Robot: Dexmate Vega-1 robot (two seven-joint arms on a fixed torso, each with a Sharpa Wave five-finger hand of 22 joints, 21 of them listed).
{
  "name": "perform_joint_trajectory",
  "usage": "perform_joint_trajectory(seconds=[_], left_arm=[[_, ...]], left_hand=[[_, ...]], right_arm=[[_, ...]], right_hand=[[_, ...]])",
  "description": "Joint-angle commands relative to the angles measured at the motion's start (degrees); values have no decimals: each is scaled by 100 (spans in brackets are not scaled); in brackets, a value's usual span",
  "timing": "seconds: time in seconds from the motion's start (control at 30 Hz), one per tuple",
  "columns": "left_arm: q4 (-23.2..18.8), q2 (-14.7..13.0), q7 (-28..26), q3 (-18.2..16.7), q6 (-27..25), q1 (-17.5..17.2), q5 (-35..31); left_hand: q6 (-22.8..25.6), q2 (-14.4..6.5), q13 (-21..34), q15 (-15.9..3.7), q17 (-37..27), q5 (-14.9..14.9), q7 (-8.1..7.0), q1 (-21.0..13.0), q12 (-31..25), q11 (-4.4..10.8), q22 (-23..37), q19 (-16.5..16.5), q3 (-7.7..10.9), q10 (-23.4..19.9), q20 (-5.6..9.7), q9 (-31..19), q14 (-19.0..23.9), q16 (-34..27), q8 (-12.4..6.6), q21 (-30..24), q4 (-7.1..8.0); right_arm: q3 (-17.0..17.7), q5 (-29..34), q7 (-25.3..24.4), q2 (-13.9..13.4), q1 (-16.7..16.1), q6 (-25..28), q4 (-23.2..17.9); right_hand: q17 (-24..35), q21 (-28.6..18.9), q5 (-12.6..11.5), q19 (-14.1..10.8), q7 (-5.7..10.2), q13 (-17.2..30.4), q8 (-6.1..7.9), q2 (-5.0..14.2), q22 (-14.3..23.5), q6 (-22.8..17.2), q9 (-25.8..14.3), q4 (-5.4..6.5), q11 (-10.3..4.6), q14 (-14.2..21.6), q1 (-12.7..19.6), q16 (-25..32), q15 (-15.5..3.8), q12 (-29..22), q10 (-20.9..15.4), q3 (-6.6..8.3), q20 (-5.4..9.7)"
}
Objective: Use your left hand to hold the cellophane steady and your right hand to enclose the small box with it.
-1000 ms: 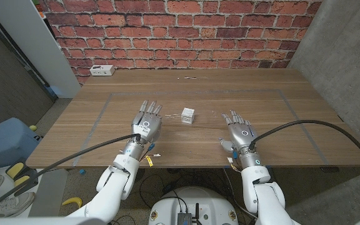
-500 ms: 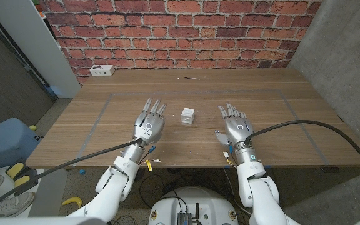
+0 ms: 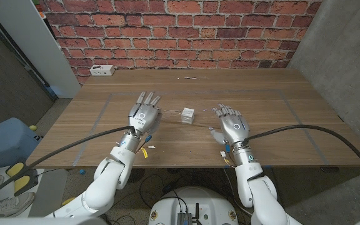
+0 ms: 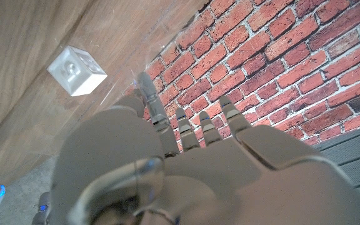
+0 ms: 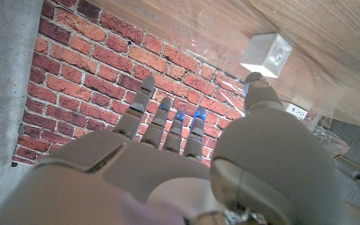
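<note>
Box, small white cube, sits mid-table on clear cellophane, between both hands. Left hand just beside sheet's left edge, fingers spread, holding cellophane. Right hand slightly nearer box, fingers apart, empty. Cellophane barely visible, extent unclear.

Left hand: grey metallic, segmented fingers
Right hand: same grey; blue lights on fingertips
Forearms: white shells, black cables

Small box sits between left hand and right hand.
</note>
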State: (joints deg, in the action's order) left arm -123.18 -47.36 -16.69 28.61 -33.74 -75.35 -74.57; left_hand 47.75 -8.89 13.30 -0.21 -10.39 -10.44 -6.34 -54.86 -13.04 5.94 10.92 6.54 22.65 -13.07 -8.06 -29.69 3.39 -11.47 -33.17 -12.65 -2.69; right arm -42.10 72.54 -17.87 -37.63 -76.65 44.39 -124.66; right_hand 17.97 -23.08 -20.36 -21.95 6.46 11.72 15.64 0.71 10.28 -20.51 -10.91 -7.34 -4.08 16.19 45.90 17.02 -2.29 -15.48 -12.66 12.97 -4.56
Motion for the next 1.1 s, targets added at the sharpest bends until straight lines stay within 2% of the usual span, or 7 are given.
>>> perform_joint_trajectory(seconds=[0.03, 0.43, 0.63, 0.77, 0.87, 1.0, 1.1], left_arm=[[130, 154, -105, -92, 244, 504, 953], [212, 187, 154, 87, 150, 992, 1170], [235, 166, 434, 152, 145, 1230, 1330], [310, 197, 581, 228, 117, 1404, 1393], [400, 241, 674, 279, 119, 1536, 1500], [546, 276, 725, 391, 135, 1713, 1559], [652, 306, 777, 469, 162, 1859, 1620]], left_hand=[[165, -77, 12, -24, -3, -27, -21, -91, -41, 9, 12, 4, 19, -66, 21, 16, 22, 19, -20, -38, -80], [189, -127, 2, -34, 3, -4, 160, -177, -62, -8, 9, 0, 56, -150, 11, 65, 33, 22, -33, -33, -175], [189, -137, -1, -28, 1, 11, 194, -183, -64, -45, 9, 2, 59, -172, 13, 83, 36, 21, -37, -33, -191], [231, -134, -2, -25, 2, 16, 205, -192, -63, -40, 8, -2, 62, -178, 20, 93, 26, 27, -54, -31, -208], [249, -127, -4, -22, 6, 16, 228, -204, -59, -24, 8, -7, 66, -178, 17, 104, 12, 35, -62, -28, -229], [275, -125, -7, -8, 8, 13, 260, -217, -56, -42, 7, -15, 72, -181, 16, 120, 9, 38, -73, -25, -253], [286, -126, -8, -4, 8, 10, 279, -222, -55, -55, 7, -15, 74, -186, 15, 130, 5, 39, -77, -25, -265]], right_arm=[[170, -446, -833, -4, -168, -418, 103], [303, -998, -1112, -247, -236, -878, -2], [308, -1172, -737, -348, -123, -1002, -108], [334, -1322, -834, -349, -78, -1169, -68], [302, -1191, -1422, -117, -83, -1106, 159], [349, -1251, -2050, 136, -109, -1058, 325], [370, -1293, -2659, 381, -113, -1027, 519]], right_hand=[[25, -46, 21, -174, -5, 21, 60, 63, 10, -239, -12, 40, -16, 221, -5, 96, -457, -58, -210, 6, 2], [105, -118, 88, -605, 28, 43, 264, 266, 22, -1317, -1, -29, -29, 1089, 135, 447, -829, -282, -1214, 119, 158], [133, -115, 120, -648, 71, 46, 207, 537, 26, -1378, 6, -72, -53, 1004, 321, 406, -860, -237, -1255, 298, 221], [133, -103, 228, -649, 11, 45, 52, 590, 30, -1164, 9, 1, -1, 897, 212, 339, -781, -150, -1164, 301, 217], [128, -79, 340, -618, -20, 48, -68, 517, 33, -1005, 7, 57, 3, 786, 47, 272, -674, -67, -1069, 233, 164], [145, 138, 575, -227, -79, 59, -479, 431, 33, -199, -15, 109, 78, 75, -267, -62, -327, 377, -216, 139, 84], [152, 232, 614, -98, -185, 68, -581, 398, 28, 403, -24, 67, 125, -158, -304, -186, -205, 476, 131, 147, 44]])
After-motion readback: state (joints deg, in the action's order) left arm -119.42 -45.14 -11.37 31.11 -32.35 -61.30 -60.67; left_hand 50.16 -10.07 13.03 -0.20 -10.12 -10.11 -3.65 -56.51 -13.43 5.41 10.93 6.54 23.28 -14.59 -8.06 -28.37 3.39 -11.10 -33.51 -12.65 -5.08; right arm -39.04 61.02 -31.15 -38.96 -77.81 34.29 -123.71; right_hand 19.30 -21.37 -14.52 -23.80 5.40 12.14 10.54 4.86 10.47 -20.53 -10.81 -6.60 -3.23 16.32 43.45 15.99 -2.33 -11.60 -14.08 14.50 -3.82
